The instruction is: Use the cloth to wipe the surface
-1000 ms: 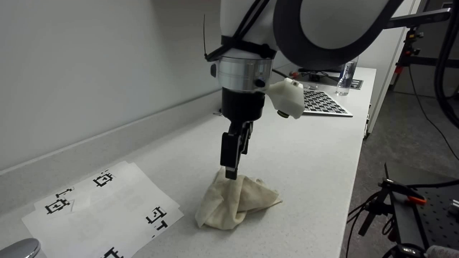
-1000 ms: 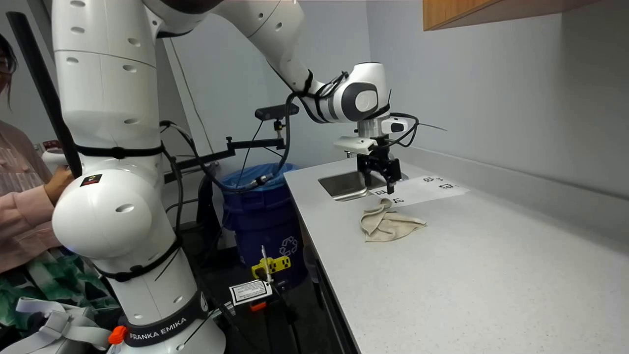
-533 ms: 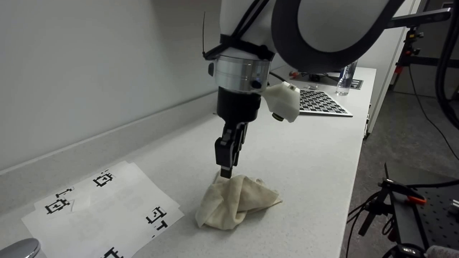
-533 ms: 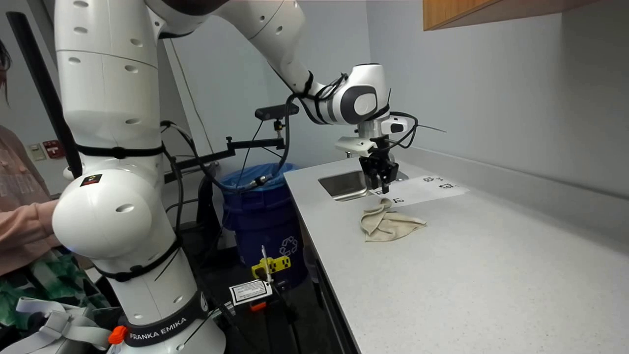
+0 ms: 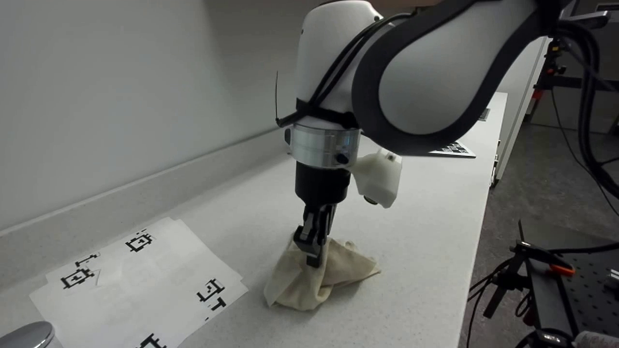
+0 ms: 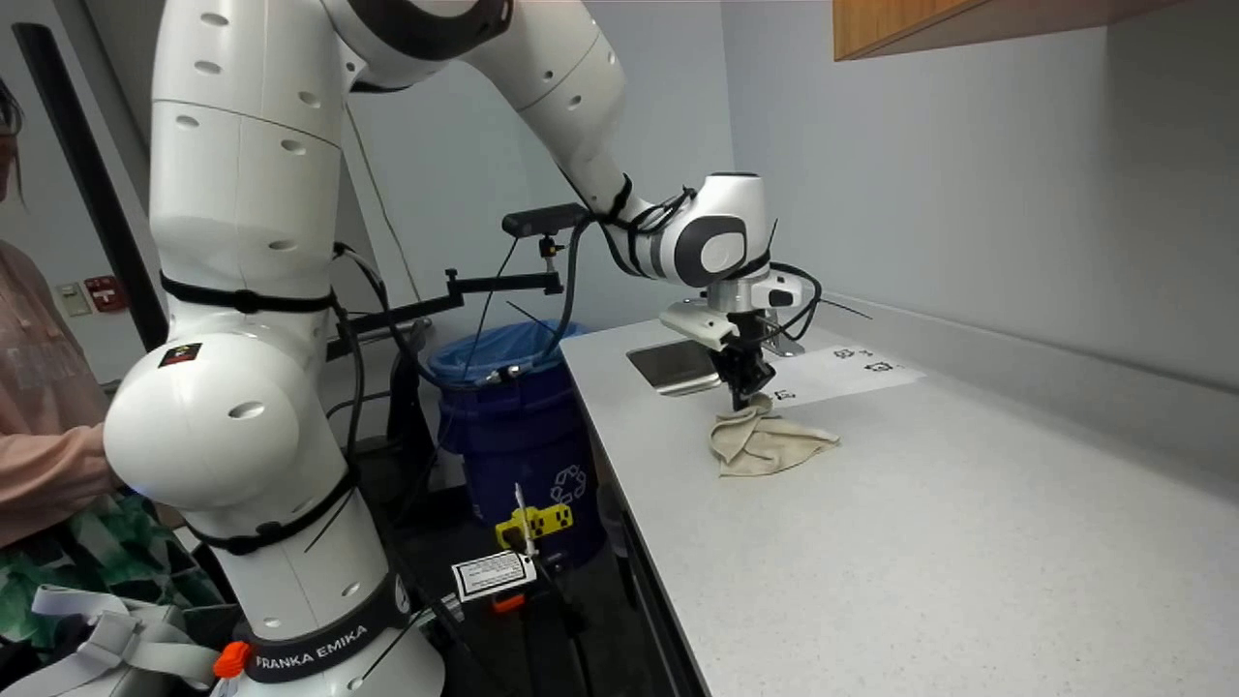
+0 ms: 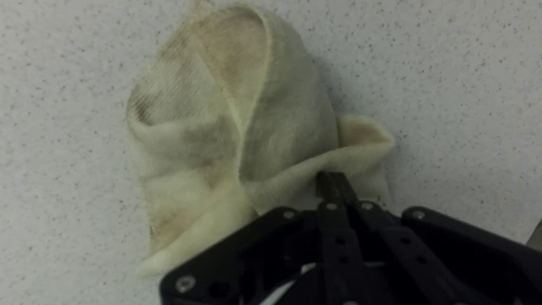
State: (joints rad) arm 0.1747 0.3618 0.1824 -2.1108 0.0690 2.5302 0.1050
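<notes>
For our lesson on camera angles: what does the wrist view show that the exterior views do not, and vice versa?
Only the wrist view: the screws on the claw and a dark stain on the cloth.
Only the exterior views: the white arm, the printed paper and the wall.
Shared: the claw, the cloth and the counter.

We note long grey wall (image 6: 968,194), plain, in both exterior views. Along its foot, low pale backsplash (image 5: 145,200). High against it, wood-sided cabinet (image 6: 910,24); we see wall shaded below cabinet. Meeting it at corner, second grey wall (image 6: 678,97). Well apart from long wall: blue bin (image 6: 513,426) with lighter blue liner (image 6: 513,344), mottled dark floor (image 5: 527,183), black perforated board (image 5: 592,302).
</notes>
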